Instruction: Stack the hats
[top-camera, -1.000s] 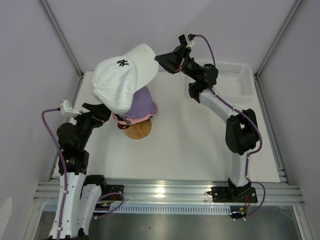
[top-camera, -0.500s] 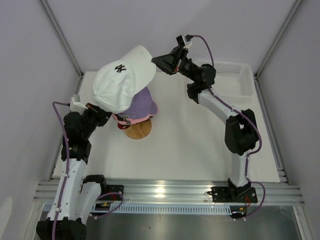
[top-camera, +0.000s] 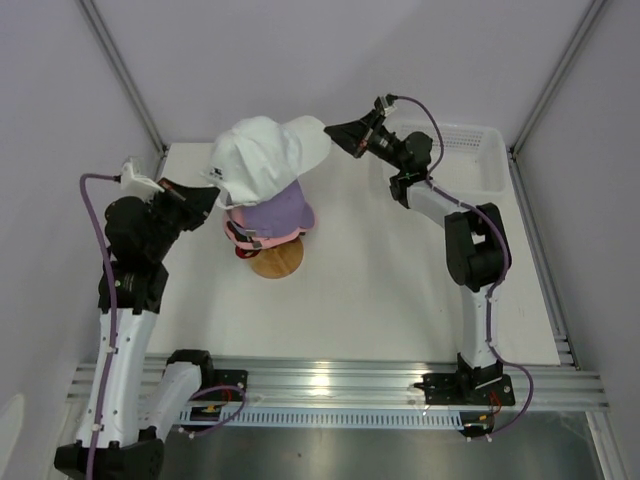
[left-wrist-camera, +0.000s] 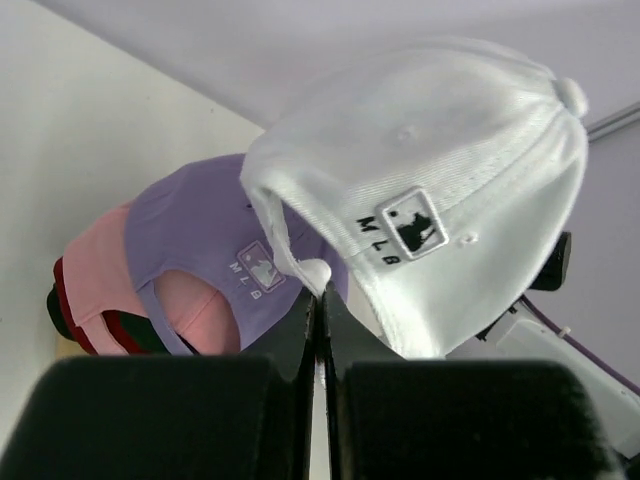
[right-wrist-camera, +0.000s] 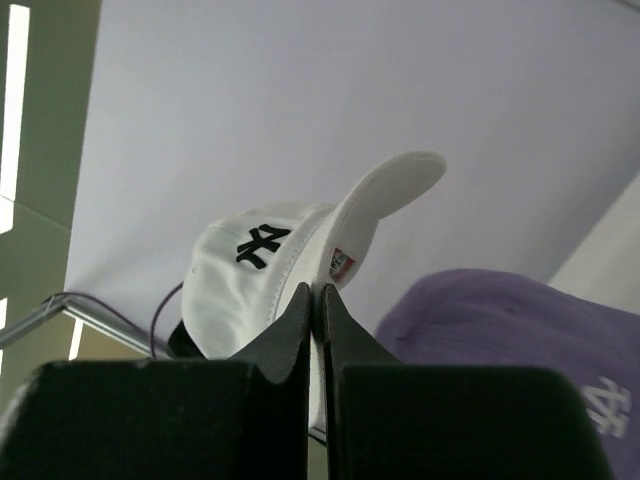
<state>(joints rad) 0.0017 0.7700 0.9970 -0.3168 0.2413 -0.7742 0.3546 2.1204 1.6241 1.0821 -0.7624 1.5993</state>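
Over the 11 o'clock part of the white bench (top-camera: 400, 290), we held the white soft fabric baseball cap with a black logo (top-camera: 262, 158) between both arms, above the pile on the round wooden mushroom-shaped stand (top-camera: 278, 262). The left fingers (left-wrist-camera: 306, 318) were clenched on the cap's rear strap. The right fingers (right-wrist-camera: 300, 315) were pinched on the edge of its curved brim, which pointed to 2 o'clock.

Beneath sat the lavender fabric cap (top-camera: 280, 212), then the pink cap (top-camera: 262, 238), with a sliver of the red cap (top-camera: 243, 252) at the pile's 7 o'clock edge. The left wrist view showed a dark strip under the pink, perhaps the black cap, but we could not tell. The white cap hung tilted and offset toward 11 o'clock of the lavender crown, covering only its far part. We could not tell whether the two touched. The white mesh plastic basket (top-camera: 470, 165) stood at 1 o'clock, well apart.

We judged this the last step, with the other caps apparently stacked and the white one held over them. The next move called for shifting the cap toward 5 o'clock until its crown centred over the lavender one. It then needed levelling and both ends lowered together. Only after that should the fingers release, or the soft crown could fold or the pile slide off the stand.
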